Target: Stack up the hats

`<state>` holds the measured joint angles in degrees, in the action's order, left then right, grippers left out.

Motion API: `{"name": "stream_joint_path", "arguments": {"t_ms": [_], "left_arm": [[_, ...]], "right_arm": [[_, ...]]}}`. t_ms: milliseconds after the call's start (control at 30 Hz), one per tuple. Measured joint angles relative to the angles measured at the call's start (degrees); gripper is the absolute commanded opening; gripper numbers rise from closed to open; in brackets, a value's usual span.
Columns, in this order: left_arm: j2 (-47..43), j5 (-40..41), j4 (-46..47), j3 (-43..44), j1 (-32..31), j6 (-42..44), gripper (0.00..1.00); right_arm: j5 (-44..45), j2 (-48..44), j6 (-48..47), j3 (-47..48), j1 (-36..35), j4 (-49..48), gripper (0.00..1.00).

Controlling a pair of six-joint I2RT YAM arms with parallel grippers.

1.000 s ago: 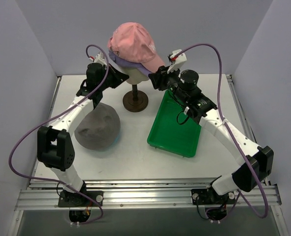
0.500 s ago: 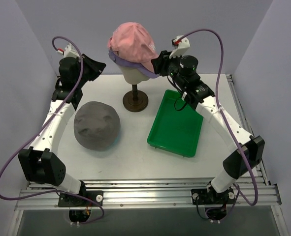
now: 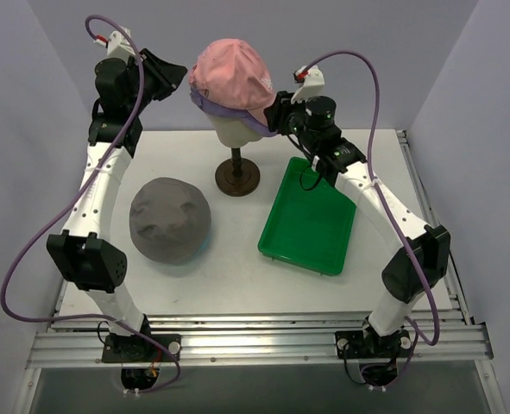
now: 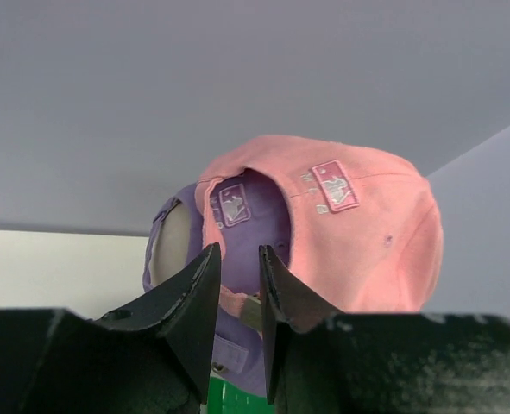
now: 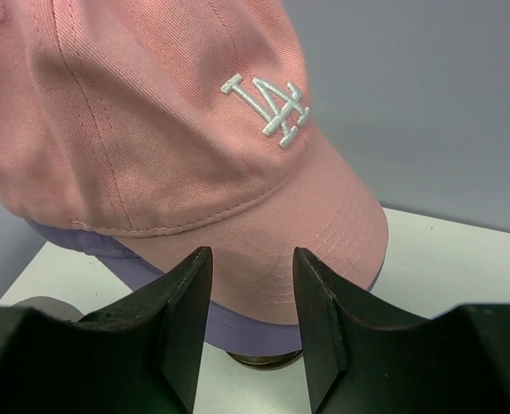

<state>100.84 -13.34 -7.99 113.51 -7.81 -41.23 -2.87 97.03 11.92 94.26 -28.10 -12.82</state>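
A pink baseball cap (image 3: pixel 233 73) sits on top of a lilac cap (image 3: pixel 253 129) on the mannequin head. A grey floppy hat (image 3: pixel 170 220) lies on the table at the left. My left gripper (image 3: pixel 179 78) is raised behind the caps. In the left wrist view it (image 4: pixel 238 252) is open by a narrow gap, empty, facing the pink cap's (image 4: pixel 367 233) back opening and the lilac cap (image 4: pixel 255 224). My right gripper (image 3: pixel 276 116) is open just short of the brims. In the right wrist view it (image 5: pixel 251 254) faces the pink cap (image 5: pixel 134 129) over the lilac brim (image 5: pixel 246 332).
The cream mannequin head (image 4: pixel 173 246) stands on a brown stand (image 3: pixel 237 177) at the table's back middle. A green tray (image 3: pixel 306 224) lies to the right of the stand, under my right arm. Grey walls close in the left, back and right.
My left arm has lifted from beside the mannequin head and swung up to the back left of the caps. My right gripper has edged up closer to the brims.
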Motion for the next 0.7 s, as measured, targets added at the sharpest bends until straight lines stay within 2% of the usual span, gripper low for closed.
{"name": "stream_joint_path", "arguments": {"t_ms": [333,700], "left_arm": [[5.53,-1.49,-2.99,1.42,0.0,0.44,0.33],[6.01,-3.37,-2.56,2.36,0.02,0.85,0.34]], "right_arm": [[0.15,0.0,-0.66,0.13,0.04,0.02,0.38],[0.46,0.0,-1.51,0.13,0.28,0.0,0.38]]}}
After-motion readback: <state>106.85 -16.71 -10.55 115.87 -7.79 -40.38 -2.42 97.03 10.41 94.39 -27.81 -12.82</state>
